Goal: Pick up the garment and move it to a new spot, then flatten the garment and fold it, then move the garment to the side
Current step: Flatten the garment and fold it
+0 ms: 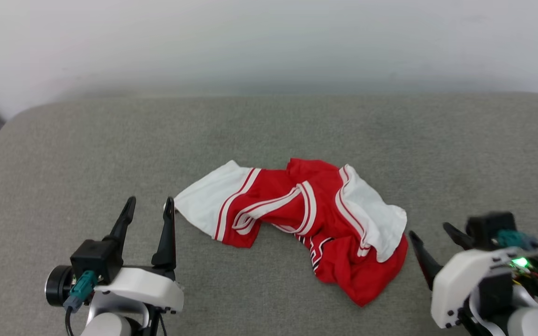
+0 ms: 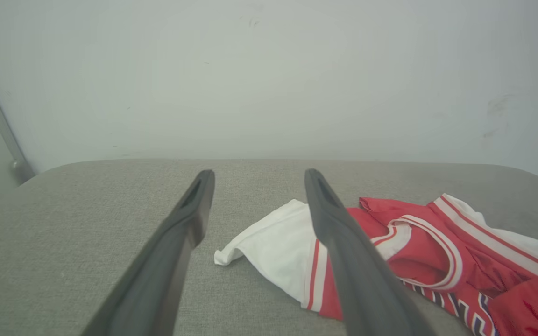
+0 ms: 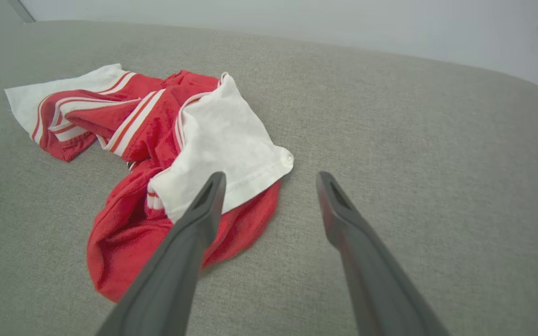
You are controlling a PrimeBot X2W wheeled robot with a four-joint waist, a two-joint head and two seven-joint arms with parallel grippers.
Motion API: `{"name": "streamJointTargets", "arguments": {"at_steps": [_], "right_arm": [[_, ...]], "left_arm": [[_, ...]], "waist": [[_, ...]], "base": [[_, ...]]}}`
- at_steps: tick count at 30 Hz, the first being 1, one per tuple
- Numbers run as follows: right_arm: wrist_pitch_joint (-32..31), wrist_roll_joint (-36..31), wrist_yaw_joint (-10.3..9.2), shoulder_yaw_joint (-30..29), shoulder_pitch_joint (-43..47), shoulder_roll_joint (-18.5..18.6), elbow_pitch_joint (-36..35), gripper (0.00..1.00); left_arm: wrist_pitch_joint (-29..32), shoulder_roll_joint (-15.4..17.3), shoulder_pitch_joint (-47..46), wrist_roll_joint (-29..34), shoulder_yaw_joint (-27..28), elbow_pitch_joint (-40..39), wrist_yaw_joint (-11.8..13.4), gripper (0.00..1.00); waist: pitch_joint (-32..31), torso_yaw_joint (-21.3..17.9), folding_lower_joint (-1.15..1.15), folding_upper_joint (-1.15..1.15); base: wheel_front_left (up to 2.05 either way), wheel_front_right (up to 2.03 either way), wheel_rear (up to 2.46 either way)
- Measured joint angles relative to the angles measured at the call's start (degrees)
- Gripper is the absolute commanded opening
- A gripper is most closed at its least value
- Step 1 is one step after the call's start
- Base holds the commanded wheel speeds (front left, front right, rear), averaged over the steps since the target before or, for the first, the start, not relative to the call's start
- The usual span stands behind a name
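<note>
The garment [image 1: 306,219] lies crumpled on the grey padded surface [image 1: 63,154] between the left fingers [image 1: 168,228] and right fingers [image 1: 422,256], both spread wide and empty; a white sleeve lies just beside each. It looks light, soft and limp: pinch a sleeve hem or shoulder.

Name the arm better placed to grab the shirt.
Right, probably: the left tool, open, points level over the table toward the wall; the right tool sits angled beside the bunched hem.
</note>
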State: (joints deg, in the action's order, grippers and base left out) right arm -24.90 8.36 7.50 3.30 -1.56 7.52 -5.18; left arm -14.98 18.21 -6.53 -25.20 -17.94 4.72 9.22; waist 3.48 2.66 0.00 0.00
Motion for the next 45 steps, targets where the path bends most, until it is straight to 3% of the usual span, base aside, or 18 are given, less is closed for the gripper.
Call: {"name": "streamJointTargets", "arguments": {"at_steps": [6, 14, 15, 16, 17, 18, 28, 34, 37, 43, 44, 45], "right_arm": [[-10.59, 5.04, 0.02, 8.86, -6.81, 5.83, 1.42, 1.0], [-17.96, 9.48, 0.01, 15.3, -12.57, 8.1, 6.14, 1.0], [-18.72, 9.75, 0.01, 15.48, -12.77, 8.23, 6.64, 0.96], [-19.15, 9.88, 0.01, 15.52, -13.0, 8.36, 7.02, 0.43], [-19.48, 9.94, 0.01, 15.52, -13.25, 8.44, 7.13, 0.1], [-19.51, 9.99, 0.01, 15.55, -13.52, 8.56, 7.11, 0.0], [-18.01, 6.15, 0.01, 13.52, -17.2, 13.06, 0.97, 0.0], [-19.94, 1.63, 0.01, 6.95, -13.54, 14.92, -4.6, 0.0], [-21.12, 1.02, 0.02, 2.15, -6.72, 12.79, -4.72, 0.0], [-19.89, 0.67, 0.01, -7.12, 5.35, 4.7, 0.79, 0.05], [-19.03, 1.0, 0.01, -7.89, 6.45, 3.38, 2.01, 0.2], [-18.12, 1.85, 0.01, -8.45, 7.09, 2.01, 3.16, 0.6]], "left_arm": [[-0.01, -1.38, -2.81, 0.79, 0.7, -0.05, -1.33, 1.0], [-0.01, -3.24, -4.95, 2.36, 2.09, 0.77, -3.55, 1.0], [-0.01, -3.53, -5.1, 2.44, 2.26, 0.98, -3.72, 1.0], [-0.01, -3.82, -5.22, 2.71, 2.41, 1.16, -4.03, 1.0], [-0.01, -4.05, -5.24, 2.87, 2.63, 1.34, -4.2, 1.0], [-0.01, -4.24, -5.24, 2.91, 2.91, 1.53, -4.41, 1.0], [-0.09, -5.01, -4.37, 4.54, 5.27, 2.49, -5.8, 1.0], [-0.09, -5.68, -3.35, 5.22, 5.41, 2.77, -5.99, 1.0], [-0.09, -5.93, -3.07, 5.23, 5.33, 2.94, -6.09, 1.0], [-0.09, -6.14, -2.25, 5.22, 5.22, 3.68, -6.23, 1.0], [-0.09, -6.14, -2.09, 5.21, 5.1, 3.82, -6.22, 1.0], [-0.08, -6.11, -1.97, 5.21, 5.13, 3.92, -6.22, 1.0]], "waist": [[3.91, 2.28, 0.0, 0.0], [8.55, 5.46, 0.0, 0.0], [8.98, 5.76, 0.0, 0.0], [9.34, 6.03, 0.01, 0.0], [9.63, 6.24, 0.01, 0.0], [9.83, 6.35, 0.0, 0.0], [8.0, 2.91, 0.0, 0.0], [6.4, -0.17, 0.0, 0.0], [5.81, -1.31, 0.0, 0.0], [5.24, -2.39, 0.0, 0.0], [5.14, -2.51, 0.0, 0.0], [5.09, -2.65, 0.0, 0.0]], "base": [[0.0, 0.0, 0.0], [0.0, 0.0, 0.0], [0.0, 0.0, 0.0], [0.0, 0.0, 0.0], [0.0, 0.0, 0.0], [0.0, 0.0, 0.0], [0.0, 0.0, 0.0], [0.0, 0.0, 0.0], [0.0, 0.0, 0.0], [0.0, 0.0, 0.0], [0.0, 0.0, 0.0], [0.0, 0.0, 0.0]]}}
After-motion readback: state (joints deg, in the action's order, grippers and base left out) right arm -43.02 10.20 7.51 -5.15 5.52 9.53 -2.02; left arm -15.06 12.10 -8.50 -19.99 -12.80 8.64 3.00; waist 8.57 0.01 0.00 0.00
